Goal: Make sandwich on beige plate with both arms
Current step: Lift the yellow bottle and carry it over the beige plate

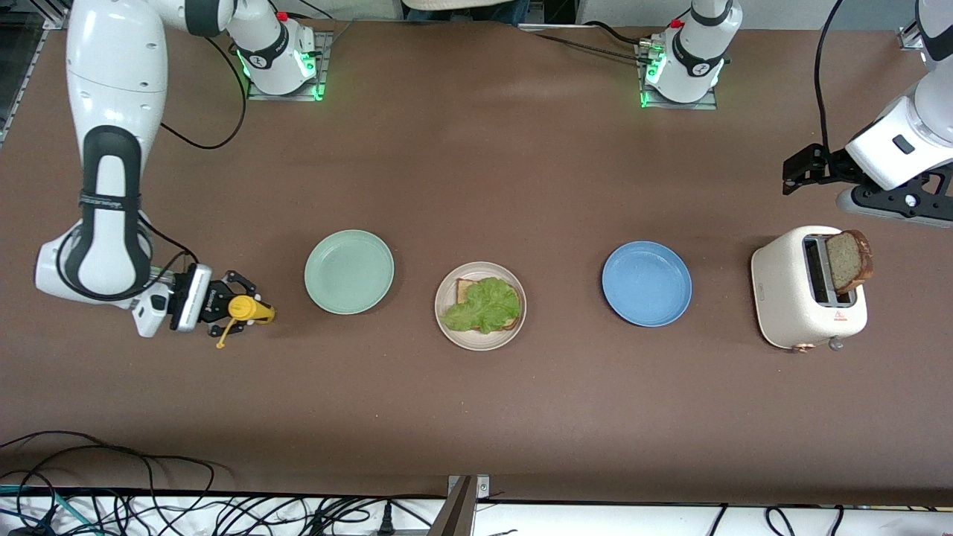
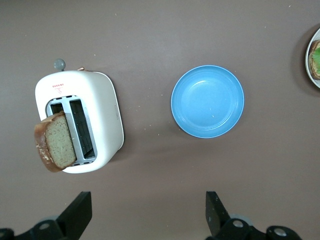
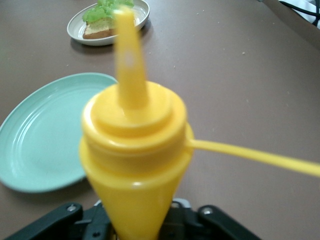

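Brown tabletop (image 1: 476,171) is seen bearing three plates and one toaster. From the right arm's end: one yellow squeeze bottle (image 1: 249,310) is clamped in the right gripper (image 1: 223,305), at nine o'clock of the mint-green plate (image 1: 349,272). At centre, the beige plate (image 1: 480,305) carries one bread slice (image 1: 467,288) under one lettuce leaf (image 1: 484,304). Next come the blue plate (image 1: 646,284) and the toaster (image 1: 808,287), in which a second slice (image 1: 850,260) is lodged. The left gripper (image 2: 148,212), fingers apart, is held above the table at the toaster's one o'clock.
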`<action>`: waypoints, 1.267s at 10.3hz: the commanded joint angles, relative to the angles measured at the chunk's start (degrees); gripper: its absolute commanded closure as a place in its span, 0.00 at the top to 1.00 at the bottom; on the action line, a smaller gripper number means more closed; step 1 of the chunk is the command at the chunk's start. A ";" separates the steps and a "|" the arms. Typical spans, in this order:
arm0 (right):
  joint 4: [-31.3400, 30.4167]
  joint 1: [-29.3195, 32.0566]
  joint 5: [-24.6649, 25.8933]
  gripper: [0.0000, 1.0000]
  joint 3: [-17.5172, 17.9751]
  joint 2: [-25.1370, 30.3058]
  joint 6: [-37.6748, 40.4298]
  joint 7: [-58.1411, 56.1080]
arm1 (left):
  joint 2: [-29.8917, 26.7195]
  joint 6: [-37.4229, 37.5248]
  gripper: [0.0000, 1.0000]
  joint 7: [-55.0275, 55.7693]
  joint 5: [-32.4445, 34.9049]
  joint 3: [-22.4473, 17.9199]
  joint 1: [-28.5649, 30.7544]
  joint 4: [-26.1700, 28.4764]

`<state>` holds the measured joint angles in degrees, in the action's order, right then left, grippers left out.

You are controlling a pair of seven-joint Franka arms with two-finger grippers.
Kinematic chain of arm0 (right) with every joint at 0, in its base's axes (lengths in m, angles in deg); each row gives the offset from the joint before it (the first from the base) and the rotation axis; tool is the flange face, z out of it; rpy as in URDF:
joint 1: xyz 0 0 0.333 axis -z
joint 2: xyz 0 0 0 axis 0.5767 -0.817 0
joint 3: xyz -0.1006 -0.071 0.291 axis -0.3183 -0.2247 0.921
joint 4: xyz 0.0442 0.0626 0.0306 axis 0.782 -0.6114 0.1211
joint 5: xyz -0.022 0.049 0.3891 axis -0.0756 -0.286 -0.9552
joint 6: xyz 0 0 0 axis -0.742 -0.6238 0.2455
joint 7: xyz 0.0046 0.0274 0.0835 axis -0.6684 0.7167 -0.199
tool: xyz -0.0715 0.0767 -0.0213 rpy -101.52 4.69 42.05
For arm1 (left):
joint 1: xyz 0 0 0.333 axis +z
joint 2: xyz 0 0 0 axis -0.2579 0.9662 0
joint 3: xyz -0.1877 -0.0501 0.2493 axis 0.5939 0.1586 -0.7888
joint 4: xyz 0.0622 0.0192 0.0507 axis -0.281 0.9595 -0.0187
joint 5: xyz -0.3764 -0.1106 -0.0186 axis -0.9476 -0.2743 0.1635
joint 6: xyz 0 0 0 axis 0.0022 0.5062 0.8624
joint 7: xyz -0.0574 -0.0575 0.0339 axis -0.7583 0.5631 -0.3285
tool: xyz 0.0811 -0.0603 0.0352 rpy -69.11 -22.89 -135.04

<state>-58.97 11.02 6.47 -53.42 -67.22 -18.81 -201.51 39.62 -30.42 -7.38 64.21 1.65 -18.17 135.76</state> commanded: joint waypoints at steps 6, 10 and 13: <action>8.14 -16.73 13.03 0.00 -0.99 0.43 -15.29 23.72 | -0.46 0.78 1.00 0.09 -1.03 -0.08 0.15 -0.27; 9.47 -27.02 29.54 0.00 -1.25 0.43 -22.85 41.91 | -0.46 0.78 1.00 0.09 -1.03 0.01 0.15 -0.27; 9.56 -32.74 47.88 0.00 -1.25 0.43 -24.54 57.02 | -0.37 0.78 1.00 0.18 -1.03 0.01 0.15 -0.27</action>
<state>-49.89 -19.60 47.50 -53.75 -66.87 -43.17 -150.22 39.61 -30.40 -7.38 64.21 1.67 -18.15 135.75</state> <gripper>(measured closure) 0.828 0.000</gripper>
